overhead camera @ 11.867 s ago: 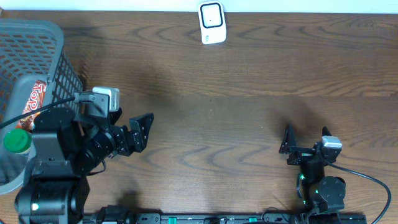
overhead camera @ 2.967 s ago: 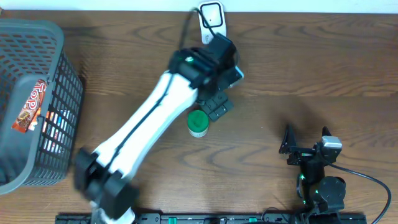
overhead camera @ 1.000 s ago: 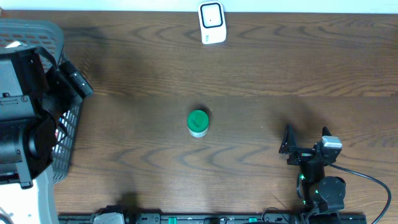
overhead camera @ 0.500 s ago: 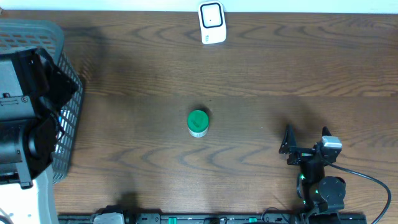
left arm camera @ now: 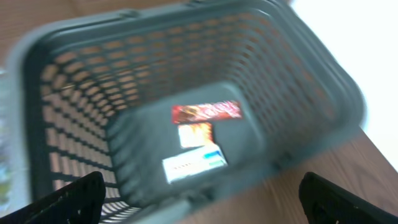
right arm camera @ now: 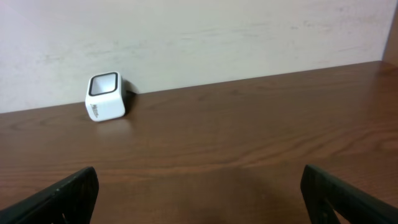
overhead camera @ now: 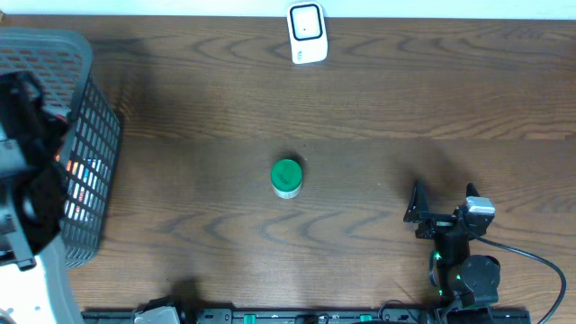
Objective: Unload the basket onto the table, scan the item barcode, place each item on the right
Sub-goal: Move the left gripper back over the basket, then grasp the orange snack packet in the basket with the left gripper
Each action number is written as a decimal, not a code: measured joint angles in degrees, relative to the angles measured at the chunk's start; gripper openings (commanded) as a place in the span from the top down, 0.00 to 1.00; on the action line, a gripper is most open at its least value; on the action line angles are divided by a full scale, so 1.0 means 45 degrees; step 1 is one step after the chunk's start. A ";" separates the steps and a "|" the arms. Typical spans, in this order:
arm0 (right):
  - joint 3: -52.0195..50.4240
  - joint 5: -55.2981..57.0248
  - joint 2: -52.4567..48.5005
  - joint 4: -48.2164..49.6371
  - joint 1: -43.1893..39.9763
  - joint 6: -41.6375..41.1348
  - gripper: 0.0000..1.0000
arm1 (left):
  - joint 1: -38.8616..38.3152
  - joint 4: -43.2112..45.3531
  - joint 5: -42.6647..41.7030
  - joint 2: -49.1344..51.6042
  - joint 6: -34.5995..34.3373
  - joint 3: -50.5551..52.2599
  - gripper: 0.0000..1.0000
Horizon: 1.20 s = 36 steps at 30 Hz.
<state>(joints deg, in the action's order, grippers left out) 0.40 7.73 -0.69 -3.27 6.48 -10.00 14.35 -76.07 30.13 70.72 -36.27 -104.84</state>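
The green-capped jar (overhead camera: 286, 176) stands upright in the middle of the worktop (overhead camera: 405, 108), its long axis vertical and its cap facing up, well apart from both arms. The left end effector (left arm camera: 202, 196) hangs over the grey basket (left arm camera: 298, 81) with its fingers spread wide. The right end effector (right arm camera: 202, 193) is also spread wide and faces the white scanner (right arm camera: 105, 97).

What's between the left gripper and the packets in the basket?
Nothing visible. The open left gripper faces the basket's open top, and the packets lie uncovered on its floor.
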 measured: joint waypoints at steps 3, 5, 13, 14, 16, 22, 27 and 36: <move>0.0000 0.0000 0.0000 0.0005 0.0000 0.0000 0.01 | 0.1107 -0.0015 -0.0049 0.0015 -0.0287 0.0005 0.00; 0.0000 0.0000 0.0000 0.0005 0.0000 0.0000 0.01 | 0.1880 -0.0019 -0.0185 0.0049 -0.0515 0.0044 0.01; 0.0000 0.0000 0.0000 0.0000 0.0000 0.0000 0.01 | 0.3944 0.0083 -0.0729 0.0695 -0.1428 0.1083 0.00; 0.0000 0.0000 0.0000 0.0005 0.0000 0.0000 0.01 | 0.4070 0.0175 -0.0767 0.0869 -0.1520 0.1273 0.00; 0.0000 0.0000 0.0000 0.0005 0.0000 0.0000 0.01 | 0.4303 0.0539 -0.0865 0.1360 -0.1622 0.1642 0.00; 0.0000 0.0000 0.0000 0.0005 0.0000 0.0000 0.01 | 0.4886 0.1379 -0.1190 0.3419 -0.1710 0.2089 0.02; 0.0000 0.0000 0.0000 0.0005 0.0000 0.0000 0.01 | 0.5338 0.2866 -0.1987 0.4648 -0.1593 0.2118 0.02; 0.0000 0.0005 0.0000 0.0005 0.0000 0.0000 0.01 | 0.5503 0.3526 -0.3973 0.7329 -0.0447 0.2113 0.02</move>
<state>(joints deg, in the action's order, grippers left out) 0.40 7.75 -0.69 -3.25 6.48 -10.00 39.11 -60.20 12.25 103.70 -38.28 -95.33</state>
